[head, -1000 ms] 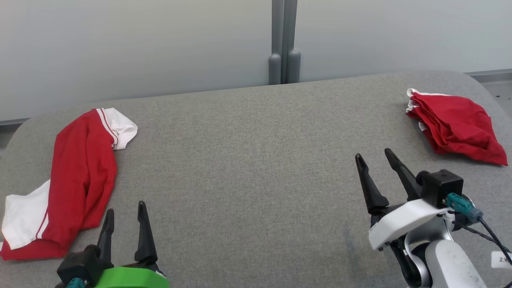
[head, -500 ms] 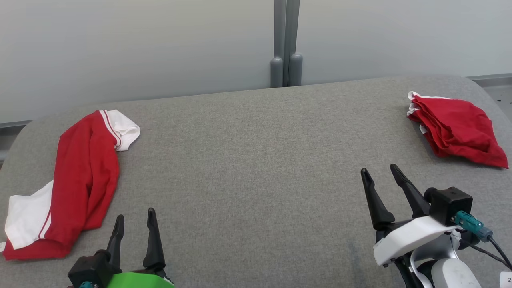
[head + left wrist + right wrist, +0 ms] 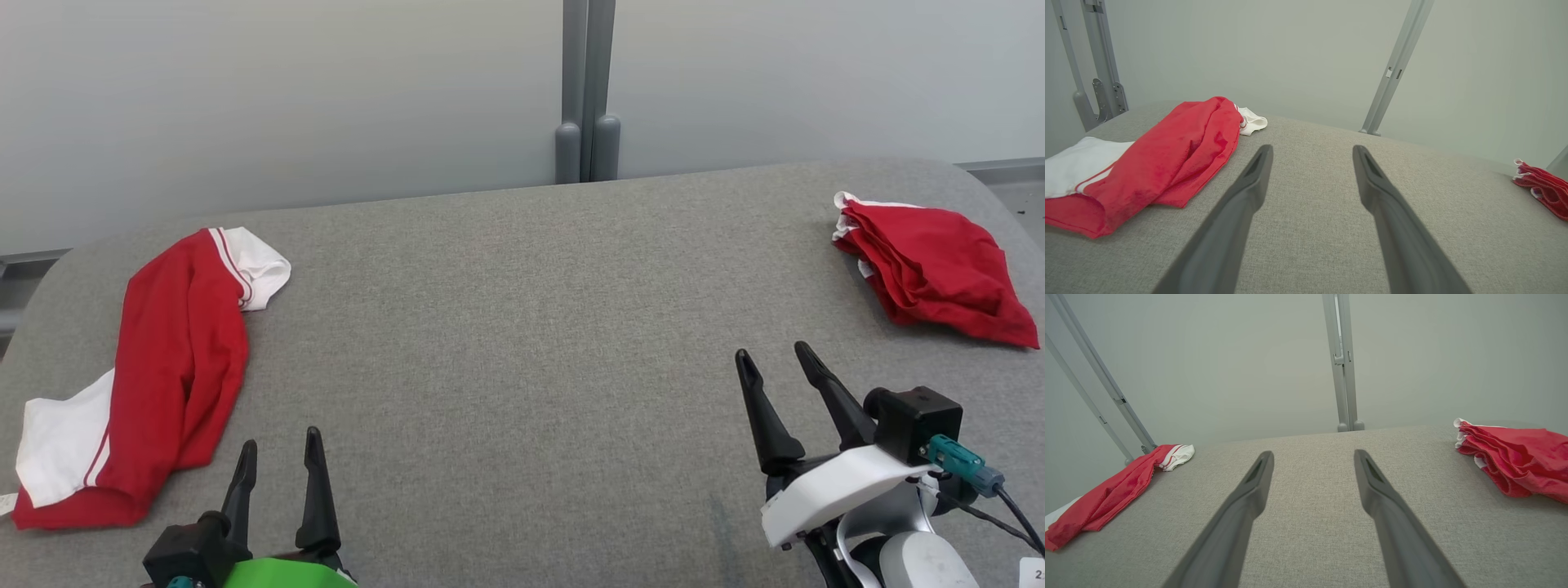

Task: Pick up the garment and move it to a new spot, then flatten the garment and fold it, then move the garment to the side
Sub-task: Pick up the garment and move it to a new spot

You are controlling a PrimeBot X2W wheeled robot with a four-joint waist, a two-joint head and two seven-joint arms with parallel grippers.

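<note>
A red garment with white sleeves and striped trim (image 3: 175,359) lies loosely stretched along the left end of the grey table (image 3: 522,327); the wrist views show it too (image 3: 1175,155) (image 3: 1118,486). A second red garment (image 3: 931,269), bunched in folds, sits at the far right (image 3: 1515,457) (image 3: 1541,188). My left gripper (image 3: 281,438) (image 3: 1312,147) is open and empty near the front edge, just right of the left garment's lower end. Over the front right of the table, my right gripper (image 3: 771,351) (image 3: 1313,452) is open and empty, short of the right garment.
A grey post (image 3: 586,90) stands against the pale wall behind the table's far edge. The table corners are rounded. A wide stretch of bare grey cloth surface lies between the two garments.
Both grippers have drawn back a little toward the near edge, the right one more. The head view has shifted slightly. Neither garment has moved.
</note>
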